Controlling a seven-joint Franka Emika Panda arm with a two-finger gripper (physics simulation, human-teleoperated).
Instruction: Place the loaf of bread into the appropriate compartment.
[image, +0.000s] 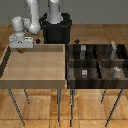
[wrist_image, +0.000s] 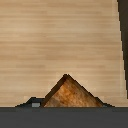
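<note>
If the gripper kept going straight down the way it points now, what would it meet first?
Probably the light wooden tray: the gripper points down over its back corner, holding the loaf of bread, so the loaf likely meets the floor first. Depth is unclear.

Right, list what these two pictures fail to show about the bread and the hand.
- Small brown loaf of bread: in the wrist view its lower part is cut off by the dark hand body along the frame edge.
- Exterior view: the loaf is too small and shadowed under the white hand to make out.
- Hand: fingers unseen in both views, so open or shut cannot be told.
- Small grey blocks in the dark compartment tray: too blurred to identify.
</note>
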